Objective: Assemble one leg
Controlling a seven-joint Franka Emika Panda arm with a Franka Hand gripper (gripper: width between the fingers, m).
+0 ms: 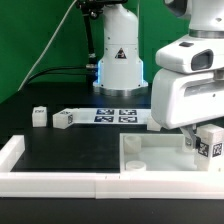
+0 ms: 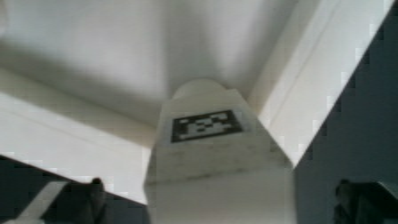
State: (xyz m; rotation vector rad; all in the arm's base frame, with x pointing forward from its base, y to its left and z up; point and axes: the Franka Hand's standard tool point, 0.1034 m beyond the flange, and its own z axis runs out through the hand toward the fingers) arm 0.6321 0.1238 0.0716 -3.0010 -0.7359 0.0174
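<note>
**Leg standing at the panel's corner**

Nearest to us in the exterior view runs the white rail (image 1: 60, 181) along the desk's (image 1: 70, 148) front edge. Just behind it, at about 4 o'clock in that view, sits the panel (image 1: 165, 152), a raised-rim white square. Over its 3 o'clock side we see the arm's bulky white end effector (image 1: 199, 139) reaching down, with a leg (image 1: 211, 142) at its tips, the square marker facing us.

From the wrist view we see that leg (image 2: 214, 160) standing long and narrow between the dark fingers (image 2: 61, 205), marker toward the camera, the pale panel (image 2: 107, 60) filling the picture beyond it. We take the end effector to be open around the leg, not yet pinching it.

At 9 o'clock on the desk two more legs stand apart: one (image 1: 39, 116) farther out, one (image 1: 64, 119) just beside the marker board (image 1: 110, 116). Behind the board, at 12 o'clock, we see the arm's base (image 1: 118, 60).
</note>
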